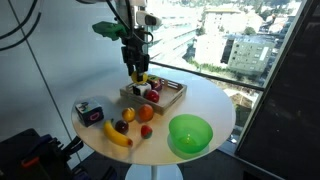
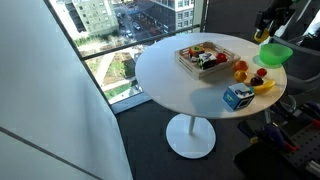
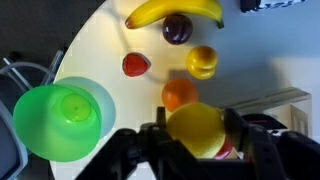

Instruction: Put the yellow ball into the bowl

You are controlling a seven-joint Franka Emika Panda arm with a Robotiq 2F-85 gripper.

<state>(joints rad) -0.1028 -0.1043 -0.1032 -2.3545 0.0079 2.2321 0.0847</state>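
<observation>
**A:** Where is the yellow ball (image 3: 196, 126)?

**B:** Nearest of all. The hand (image 3: 197, 138) is clamped on it, with dark fingers (image 3: 155, 140) pressed to either side, and it is held up clear of the table (image 3: 260, 60). It is smooth, plain and round, so there is no long axis to mind.

**A:** And the bowl (image 3: 58, 120)?

**B:** In the wrist view it lies to the left of the hand, well apart from it. It stands mouth up, close by the table's curved edge. It is wide, bright green plastic, with no fruit in it that I can see. (An orange (image 3: 180, 94) lies just past the ball, off the line to the bowl, I judge.)

**A:** Beyond that?

**B:** A red fruit (image 3: 136, 65), a yellow-orange fruit (image 3: 201, 62), a dark plum (image 3: 177, 28), then a curved banana (image 3: 175, 10).

**A:** So what does the move need?

**B:** In an exterior view the hand (image 1: 137, 72) hangs by the end of a wooden tray (image 1: 168, 96) near the window-side edge, and the bowl (image 1: 190, 133) is at the opposite edge. I'd judge it needs a sideways carry over the rim, then a release.
</observation>
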